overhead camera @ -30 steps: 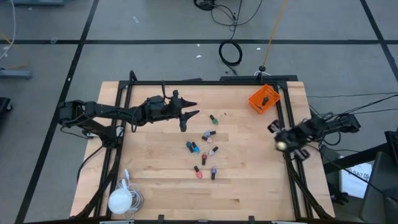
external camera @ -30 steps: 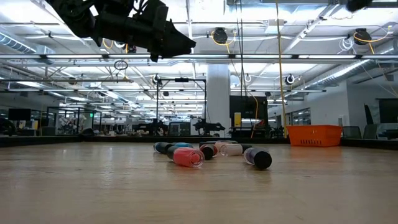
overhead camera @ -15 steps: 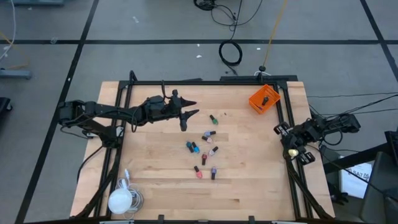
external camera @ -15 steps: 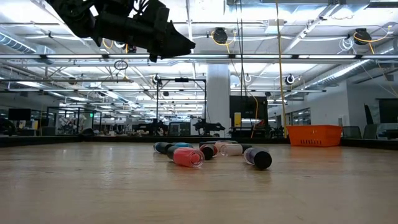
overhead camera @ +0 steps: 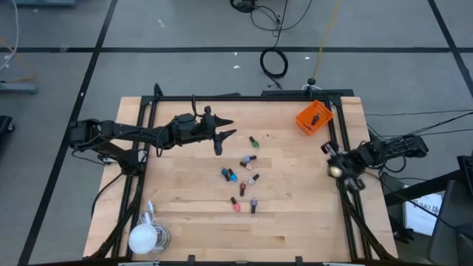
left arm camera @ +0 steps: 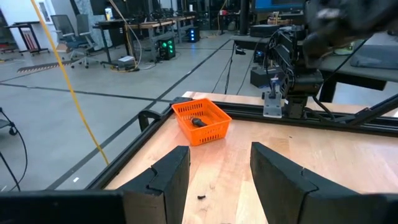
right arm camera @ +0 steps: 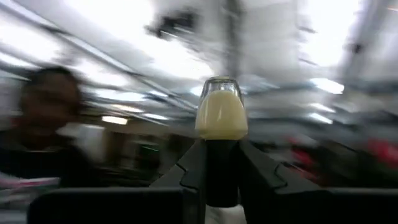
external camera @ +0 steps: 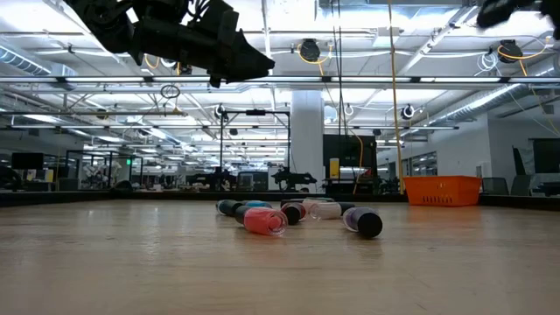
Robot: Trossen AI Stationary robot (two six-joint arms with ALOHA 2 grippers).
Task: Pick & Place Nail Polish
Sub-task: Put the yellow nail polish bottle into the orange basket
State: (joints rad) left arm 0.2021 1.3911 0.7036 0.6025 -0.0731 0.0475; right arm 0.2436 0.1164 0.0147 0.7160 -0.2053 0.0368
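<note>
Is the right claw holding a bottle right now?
Yes: in the right wrist view the right claw is clamped on the dark cap of a cream nail polish bottle.

A large open robotics lab: exposed ceiling pipes (external camera: 350,80), strip lights, rows of workstations (external camera: 254,179), cables (overhead camera: 274,63) on grey floor.
</note>
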